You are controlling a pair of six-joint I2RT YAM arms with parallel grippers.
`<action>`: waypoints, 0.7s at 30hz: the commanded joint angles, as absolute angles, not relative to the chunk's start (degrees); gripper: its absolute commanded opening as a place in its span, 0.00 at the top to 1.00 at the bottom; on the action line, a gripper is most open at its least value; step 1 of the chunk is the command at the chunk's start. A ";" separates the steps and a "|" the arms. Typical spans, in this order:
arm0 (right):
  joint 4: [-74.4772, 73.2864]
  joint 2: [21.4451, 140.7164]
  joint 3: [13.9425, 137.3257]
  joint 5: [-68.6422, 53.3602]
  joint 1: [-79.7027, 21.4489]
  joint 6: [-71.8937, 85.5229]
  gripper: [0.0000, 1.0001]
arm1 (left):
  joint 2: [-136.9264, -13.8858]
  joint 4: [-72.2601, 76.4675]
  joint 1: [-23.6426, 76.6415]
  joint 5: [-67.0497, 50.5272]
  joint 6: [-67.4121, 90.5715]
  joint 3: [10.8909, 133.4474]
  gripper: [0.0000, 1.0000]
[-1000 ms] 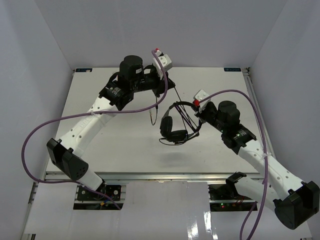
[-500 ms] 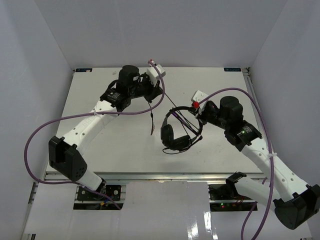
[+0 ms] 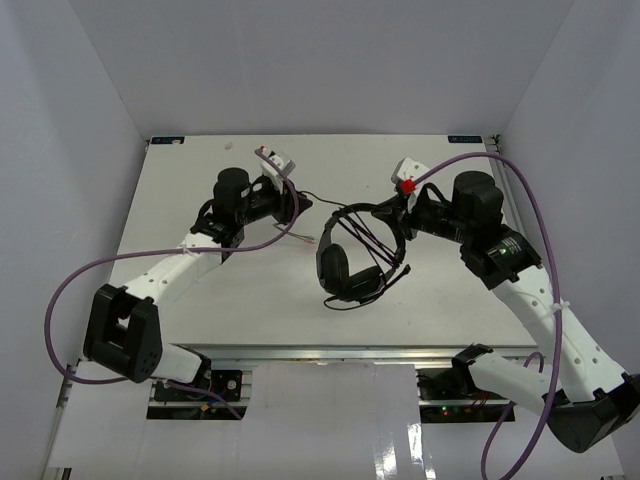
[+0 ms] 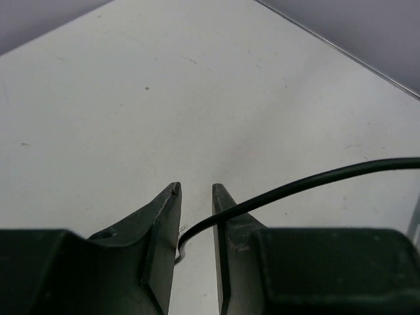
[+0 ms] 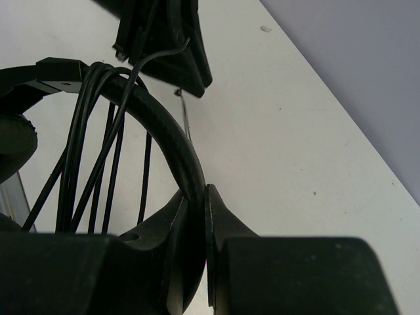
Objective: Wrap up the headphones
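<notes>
- The right hand (image 5: 195, 191) was clamped on the headband (image 5: 165, 131) of the headphones (image 3: 332, 264).
- The left hand (image 4: 195, 190) stood slightly apart, with the cord (image 4: 295, 187) passing loosely between its fingers.

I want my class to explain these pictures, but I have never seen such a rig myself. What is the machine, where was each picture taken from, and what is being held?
These are two robot arms bolted to a white table, each ending in a two-fingered claw. The wide picture looks down from above. The other two come from a small camera on each wrist, so each shows its own fingers. The object is a pair of black headphones. The right claw is clamped on their headband, which has strands of cord looped over it. The left claw stands slightly open, the thin cord running loosely through its gap.
</notes>
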State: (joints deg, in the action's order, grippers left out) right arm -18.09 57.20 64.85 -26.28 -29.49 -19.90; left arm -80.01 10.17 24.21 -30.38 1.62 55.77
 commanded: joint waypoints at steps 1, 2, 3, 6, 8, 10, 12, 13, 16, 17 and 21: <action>-16.08 58.37 71.28 -30.33 -28.16 -13.20 0.92 | -77.84 34.85 24.35 -36.35 13.59 47.53 0.61; -16.01 58.72 71.87 -30.87 -27.85 -12.43 0.92 | -78.65 38.78 24.38 -37.36 15.27 45.70 0.61; -15.91 59.05 72.48 -31.44 -27.53 -11.73 0.92 | -79.50 42.35 24.43 -38.44 17.04 43.78 0.61; -15.31 60.35 74.46 -33.38 -26.57 -9.11 0.92 | -83.50 53.99 25.81 -39.47 22.27 41.99 0.58; -14.77 61.15 75.36 -34.63 -25.77 -7.43 0.92 | -87.00 58.29 27.69 -39.55 23.41 42.77 0.56; -14.19 61.69 76.02 -35.38 -24.80 -5.97 0.92 | -91.79 61.02 30.41 -39.26 24.16 44.07 0.54; -13.82 62.43 77.00 -35.75 -24.05 -4.27 0.92 | -95.60 63.70 32.46 -38.88 24.66 45.99 0.50; -13.72 62.64 77.38 -35.77 -23.69 -3.76 0.92 | -97.17 64.65 33.21 -38.77 24.85 46.67 0.49; -13.62 63.22 79.32 -35.34 -22.28 -2.94 0.92 | -101.29 69.12 35.40 -37.95 26.12 47.99 0.48; -13.62 63.36 79.76 -34.98 -22.09 -2.74 0.92 | -102.48 70.60 35.73 -37.82 26.56 47.95 0.48; -13.56 64.20 80.91 -33.17 -21.42 -2.03 0.92 | -107.15 75.95 37.28 -37.54 28.37 47.59 0.51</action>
State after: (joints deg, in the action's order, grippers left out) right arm -17.88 64.28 76.65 -33.35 -22.11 -5.59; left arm -105.36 66.10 36.27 -37.50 25.78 46.17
